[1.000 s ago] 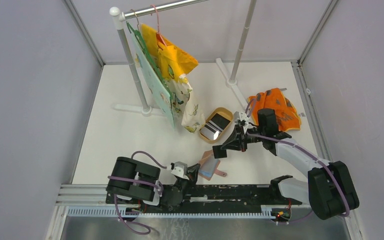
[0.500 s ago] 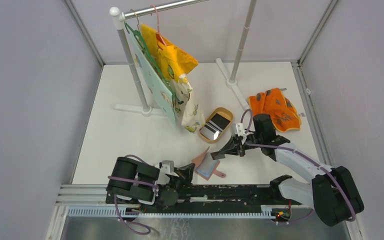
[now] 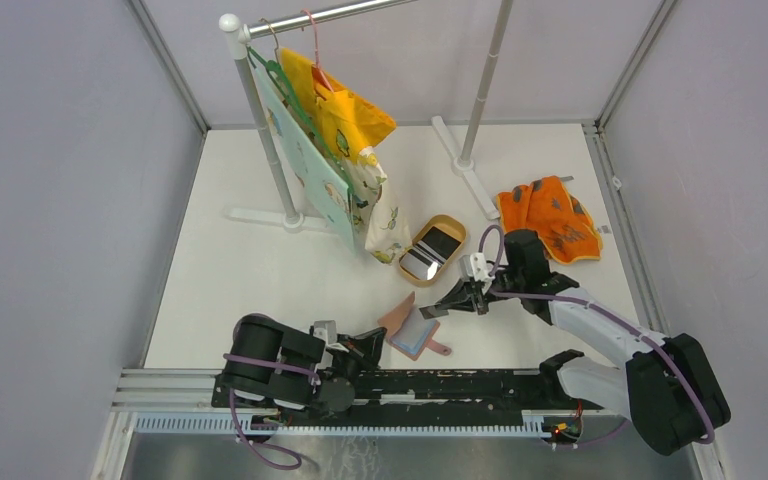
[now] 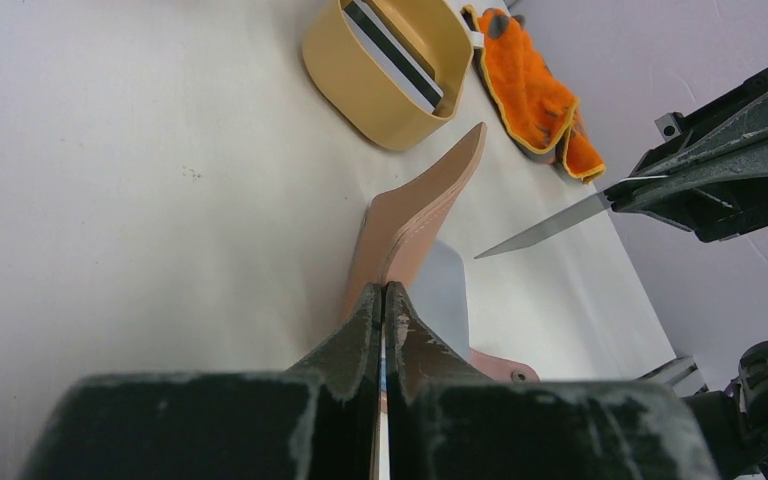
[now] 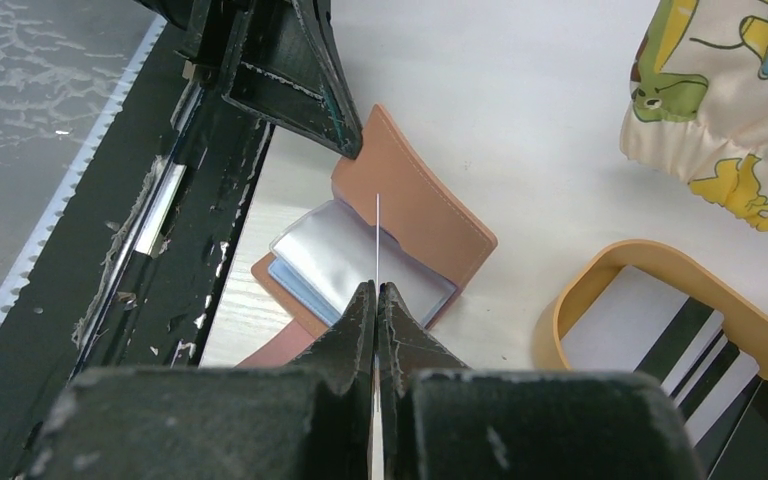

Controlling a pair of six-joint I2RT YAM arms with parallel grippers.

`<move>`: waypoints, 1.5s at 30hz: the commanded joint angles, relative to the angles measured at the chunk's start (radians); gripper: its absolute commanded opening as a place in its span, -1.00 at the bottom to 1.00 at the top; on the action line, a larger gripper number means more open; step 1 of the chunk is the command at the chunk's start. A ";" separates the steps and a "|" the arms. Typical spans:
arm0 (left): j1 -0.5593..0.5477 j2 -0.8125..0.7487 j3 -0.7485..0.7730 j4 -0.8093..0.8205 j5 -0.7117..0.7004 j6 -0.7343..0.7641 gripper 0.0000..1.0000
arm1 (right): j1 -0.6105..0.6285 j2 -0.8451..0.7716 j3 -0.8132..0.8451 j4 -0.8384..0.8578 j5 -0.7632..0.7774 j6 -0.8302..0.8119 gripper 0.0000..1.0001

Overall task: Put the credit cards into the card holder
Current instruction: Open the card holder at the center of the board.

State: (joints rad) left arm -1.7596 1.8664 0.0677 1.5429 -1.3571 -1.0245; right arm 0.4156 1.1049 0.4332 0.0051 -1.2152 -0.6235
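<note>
One credit card [image 4: 545, 229], a bare edge-on line in the right wrist view, shows as a grey blade from the left wrist. The right jaws pinch it just above the open card holder [image 5: 410, 215], whose raised cover the left jaws clamp. A second ago the card hung farther off.

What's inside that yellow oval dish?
The dish holds cards: a white one and some with dark stripes, lying overlapped. The top cards cover the rest, so you can't tell how many there are or whether anything lies beneath them.
</note>
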 commanded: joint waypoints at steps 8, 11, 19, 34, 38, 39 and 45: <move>-0.008 -0.056 0.023 -0.041 -0.036 -0.170 -0.96 | 0.233 0.110 0.149 0.028 0.227 -0.065 -1.00; -0.009 -0.117 0.042 -0.244 -0.030 -0.275 -0.96 | 0.272 0.180 0.213 0.000 0.278 -0.060 -1.00; -0.071 -0.114 0.696 -2.647 0.010 -1.691 -0.64 | 0.288 0.251 0.244 0.024 0.361 0.018 -1.00; -0.106 -0.140 0.804 -2.790 0.111 -1.479 0.06 | 0.286 0.304 0.222 0.029 0.326 0.070 -1.00; -0.107 -0.251 0.786 -2.657 0.120 -1.198 0.35 | 0.287 0.312 0.225 0.029 0.322 0.082 -1.00; -0.107 -0.280 0.780 -2.635 0.126 -1.140 0.36 | 0.287 0.313 0.225 0.029 0.320 0.085 -1.00; -0.090 -0.593 0.674 -2.236 0.187 -0.494 0.79 | 0.286 0.325 0.213 0.057 0.297 0.130 -1.00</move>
State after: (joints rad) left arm -1.8591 1.4723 0.8040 -1.0069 -1.1950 -1.9488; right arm 0.6987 1.4071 0.6468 0.0456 -0.8936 -0.5381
